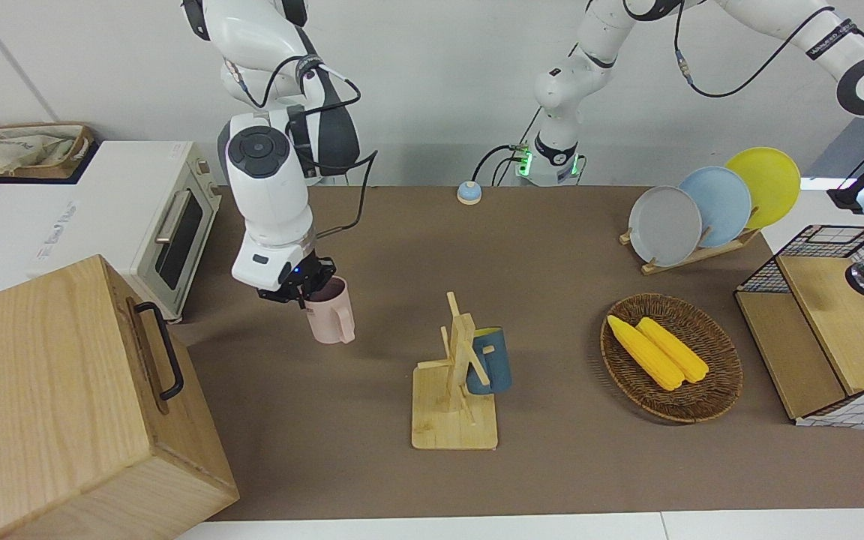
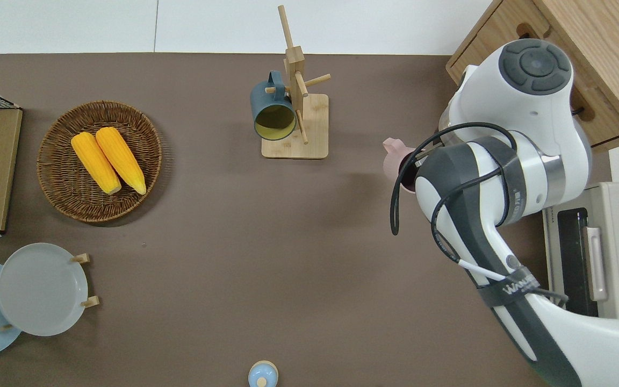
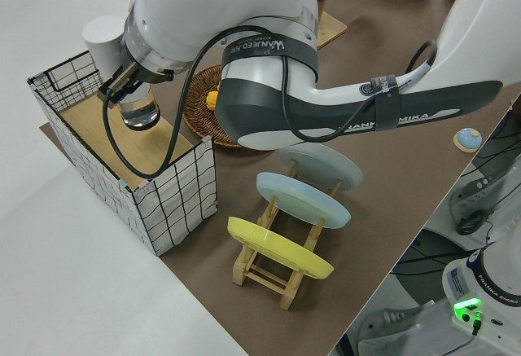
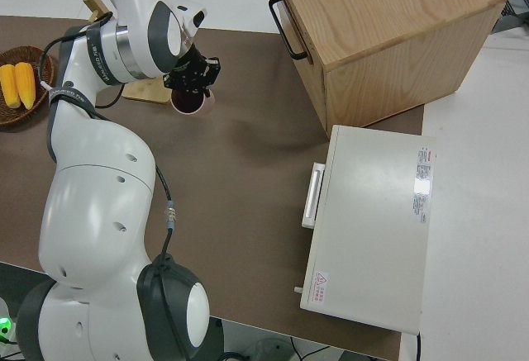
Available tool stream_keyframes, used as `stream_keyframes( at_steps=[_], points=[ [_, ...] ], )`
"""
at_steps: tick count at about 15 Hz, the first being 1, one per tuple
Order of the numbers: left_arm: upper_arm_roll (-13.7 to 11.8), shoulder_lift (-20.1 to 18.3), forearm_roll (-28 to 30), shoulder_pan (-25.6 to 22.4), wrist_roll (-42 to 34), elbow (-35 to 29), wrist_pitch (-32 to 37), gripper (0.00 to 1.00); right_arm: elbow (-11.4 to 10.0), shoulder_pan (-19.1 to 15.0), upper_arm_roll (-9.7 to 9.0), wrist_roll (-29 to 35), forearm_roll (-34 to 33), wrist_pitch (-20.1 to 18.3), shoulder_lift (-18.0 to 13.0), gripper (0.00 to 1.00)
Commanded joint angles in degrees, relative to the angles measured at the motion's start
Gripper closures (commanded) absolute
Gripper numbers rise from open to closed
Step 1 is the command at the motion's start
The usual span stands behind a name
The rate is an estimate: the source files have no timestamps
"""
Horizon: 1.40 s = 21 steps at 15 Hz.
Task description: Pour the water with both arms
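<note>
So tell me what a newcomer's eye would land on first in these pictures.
First, the right gripper holding a pink mug by its rim above the brown table, near the wooden mug stand where a blue mug hangs. Next, the left gripper holding a white container with a clear end over the wire-sided wooden rack at the left arm's end.

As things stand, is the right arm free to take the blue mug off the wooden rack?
Probably not yet. The right gripper is shut on the pink mug, so it would have to set that down first. The blue mug hangs unobstructed on the rack.
</note>
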<state>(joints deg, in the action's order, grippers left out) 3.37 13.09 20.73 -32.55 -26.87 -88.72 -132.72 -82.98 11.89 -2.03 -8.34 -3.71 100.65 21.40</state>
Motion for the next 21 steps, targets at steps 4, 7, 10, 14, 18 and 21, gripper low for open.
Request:
stream_keyframes(
  at_steps=[4,7,10,14,18,21],
  points=[
    [-0.03,-6.93,-7.80,6.53,16.03,-1.54,5.71,1.00,-4.21,6.56,-0.78,17.10,6.33,-4.06,-3.30,1.000],
    [0.06,-10.44,-11.14,9.78,21.05,-6.19,5.63,1.00,-4.04,10.60,-0.78,24.84,9.95,-3.71,-2.77,1.000],
    [0.06,-14.92,-13.78,12.07,23.52,-11.46,5.54,1.00,-3.51,14.12,-0.78,31.35,12.93,-2.75,-2.16,1.000],
    [1.28,-20.63,-15.45,12.87,24.49,-18.49,5.36,1.00,-2.46,18.52,-0.78,39.78,14.78,0.50,-0.32,1.000],
    [3.48,-27.31,-16.33,12.78,24.93,-26.40,4.83,1.00,2.81,22.47,-0.78,47.97,15.84,1.03,4.34,1.000],
    [5.85,-33.29,-16.33,12.78,25.81,-33.08,4.31,1.00,3.70,24.06,-0.87,52.10,16.71,4.62,6.89,1.000]
  ],
)
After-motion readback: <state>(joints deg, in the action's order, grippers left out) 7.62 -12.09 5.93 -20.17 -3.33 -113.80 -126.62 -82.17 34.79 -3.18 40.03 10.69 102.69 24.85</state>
